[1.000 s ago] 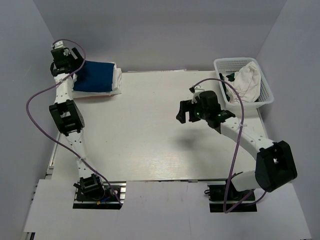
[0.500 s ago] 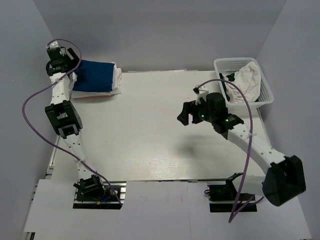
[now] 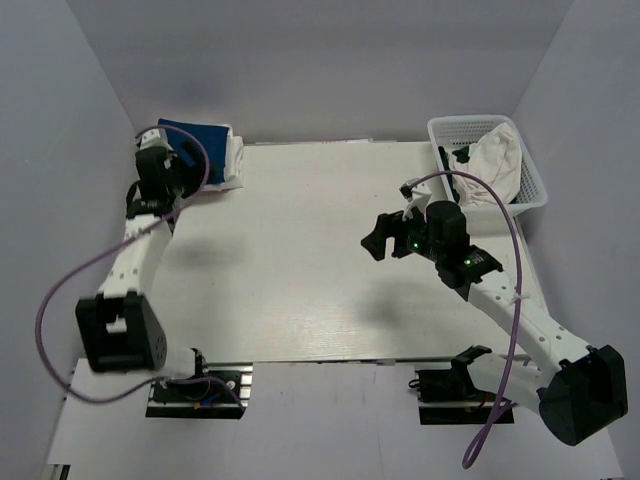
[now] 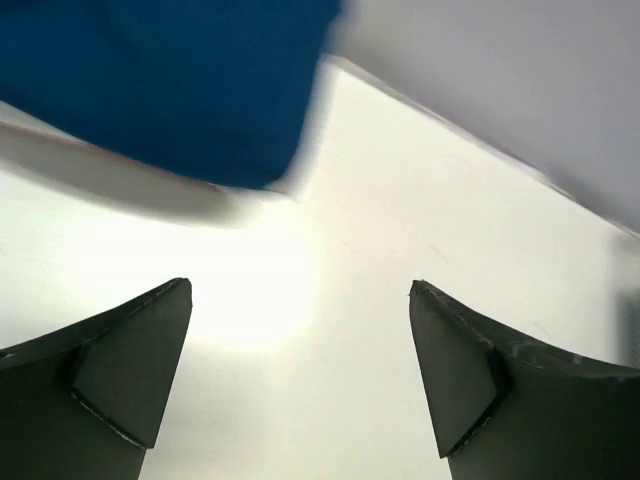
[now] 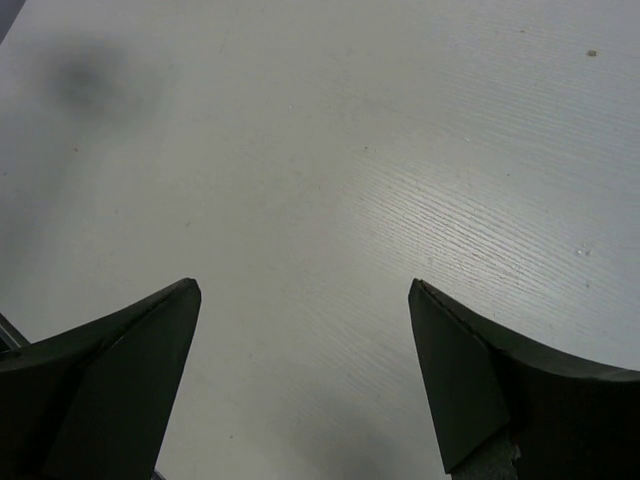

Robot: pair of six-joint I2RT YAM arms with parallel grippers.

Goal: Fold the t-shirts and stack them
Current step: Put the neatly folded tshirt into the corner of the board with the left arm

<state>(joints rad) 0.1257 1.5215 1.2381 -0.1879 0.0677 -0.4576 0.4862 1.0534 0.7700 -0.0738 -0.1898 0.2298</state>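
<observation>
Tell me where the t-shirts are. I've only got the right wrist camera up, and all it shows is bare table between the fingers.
Observer: A navy t-shirt lies folded on top of a folded white t-shirt at the far left corner of the table.
Operator: Anything left to fold?
Observer: Yes, a crumpled white t-shirt sits in the basket at the far right, off to the side of your right gripper.
Operator: What's the left arm doing?
Observer: The left gripper is open and empty, just beside the navy t-shirt.
</observation>
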